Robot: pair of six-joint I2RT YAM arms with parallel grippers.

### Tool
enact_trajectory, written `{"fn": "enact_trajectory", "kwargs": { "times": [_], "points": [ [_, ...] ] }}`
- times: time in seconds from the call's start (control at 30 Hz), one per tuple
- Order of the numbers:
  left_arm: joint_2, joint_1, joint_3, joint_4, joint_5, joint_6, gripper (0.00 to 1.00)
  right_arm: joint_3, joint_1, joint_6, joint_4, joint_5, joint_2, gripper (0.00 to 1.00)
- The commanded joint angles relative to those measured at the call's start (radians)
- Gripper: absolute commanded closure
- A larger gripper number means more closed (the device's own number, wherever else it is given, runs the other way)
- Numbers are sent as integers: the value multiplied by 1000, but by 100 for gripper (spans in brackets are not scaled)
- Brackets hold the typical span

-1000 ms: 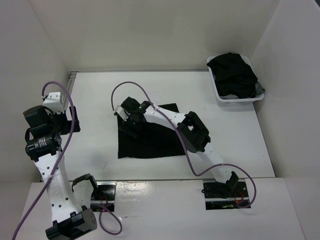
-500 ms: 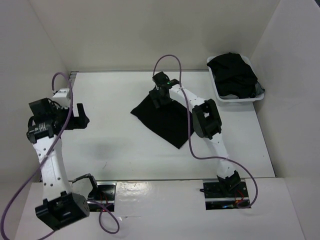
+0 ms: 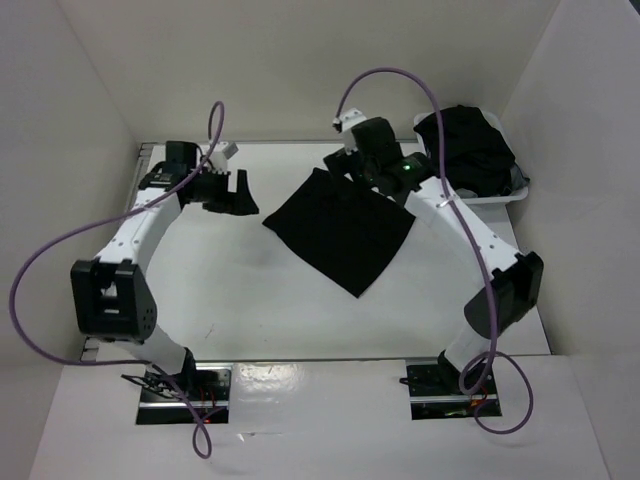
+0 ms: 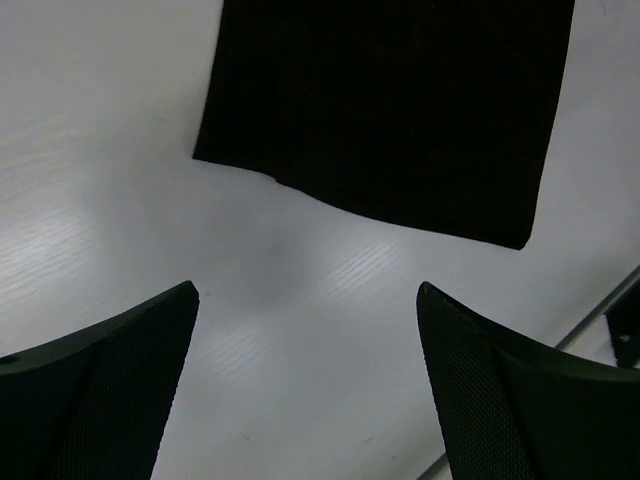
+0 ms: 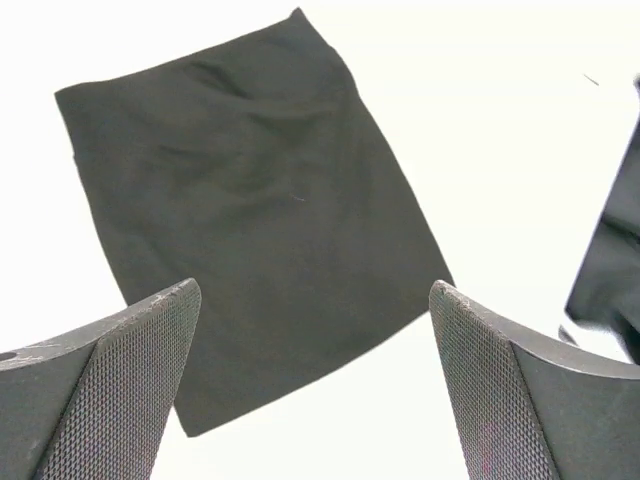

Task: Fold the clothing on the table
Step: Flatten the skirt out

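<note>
Clothing [image 3: 340, 228], black and skirt-shaped: spread flat in one layer on the table [image 3: 200, 290], turned diamond-wise.

Left of the clothing, clear of its left corner: left gripper [image 3: 243, 193], jaws spread wide, nothing between them. From the left wrist, clothing [image 4: 390, 110] seen ahead of the fingers, bare table under the gap.

Over the clothing's far corner: right gripper [image 3: 340, 168], likewise gaping and empty, raised off the cloth. From the right wrist, clothing [image 5: 250, 220] seen below and between the fingers, faintly rippled.

Right of the clothing, well apart: white tray [image 3: 470, 198] heaped with black clothes [image 3: 465, 150].
</note>
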Motion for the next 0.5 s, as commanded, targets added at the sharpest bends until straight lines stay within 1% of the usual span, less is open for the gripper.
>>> {"fn": "enact_trajectory", "kwargs": {
  "times": [0.0,0.03,0.07,0.1,0.13,0.2,0.33,0.37,0.47],
  "points": [
    [132,-28,-10,138,37,-262,5,-109,-94,-48,19,34,-44,1],
    [165,-40,-10,167,26,-310,12,-149,-111,-48,30,34,-60,1],
    [199,-41,-10,168,-4,-346,16,-165,-137,-48,30,34,-81,1],
    [260,-41,28,168,-38,-407,19,-177,-148,-48,30,34,-81,1],
    [285,-50,37,168,-64,-433,21,-186,-160,-48,30,34,-95,1],
    [343,-50,56,159,-113,-496,24,-197,-189,-48,30,47,-95,1],
    [429,-60,111,160,-90,-556,27,-218,-211,-48,30,47,-106,1],
    [456,-76,143,151,-112,-565,29,-218,-211,-48,30,47,-106,1],
    [509,-99,168,140,-132,-590,32,-218,-211,-48,21,47,-79,1]
  ]
}}
